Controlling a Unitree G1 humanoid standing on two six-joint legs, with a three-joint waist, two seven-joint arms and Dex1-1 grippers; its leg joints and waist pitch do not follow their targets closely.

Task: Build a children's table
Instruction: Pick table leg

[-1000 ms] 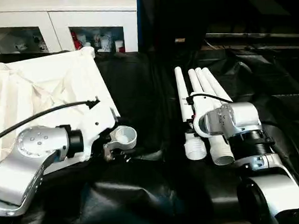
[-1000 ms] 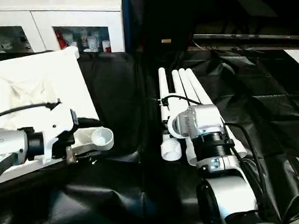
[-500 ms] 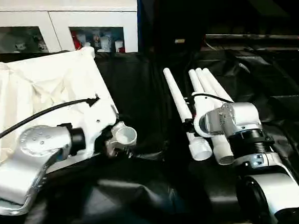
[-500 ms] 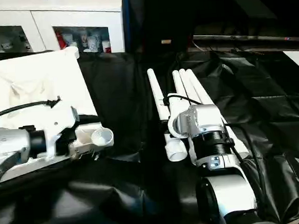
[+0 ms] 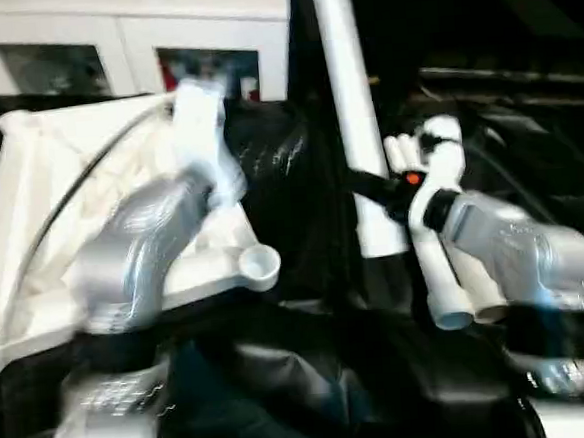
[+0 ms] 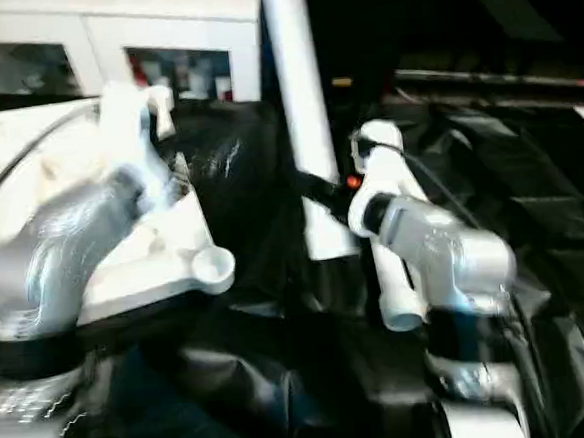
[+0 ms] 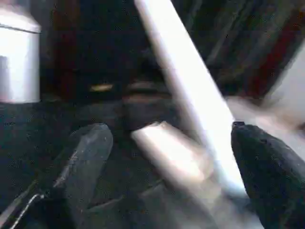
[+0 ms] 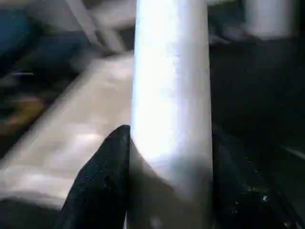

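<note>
My right gripper point(image 8: 167, 191) is clamped on one white table leg point(image 5: 350, 115), a black finger pressed to each side of the tube, which stands nearly upright and runs up past the top of the head view. My left gripper point(image 7: 176, 167) is spread wide and holds nothing; the raised leg crosses just beyond its fingertips point(image 7: 86, 157). The tabletop point(image 5: 39, 187) lies underside up beneath my left arm, one round corner socket point(image 5: 258, 266) pointing toward the held leg, near it but apart. The other legs point(image 5: 447, 278) lie together below my right wrist on the black cloth point(image 5: 283, 380). The risk as I judge it — a long tube gripped low can tilt or slide through my fingers, or swing into my open left gripper and miss the socket.
</note>
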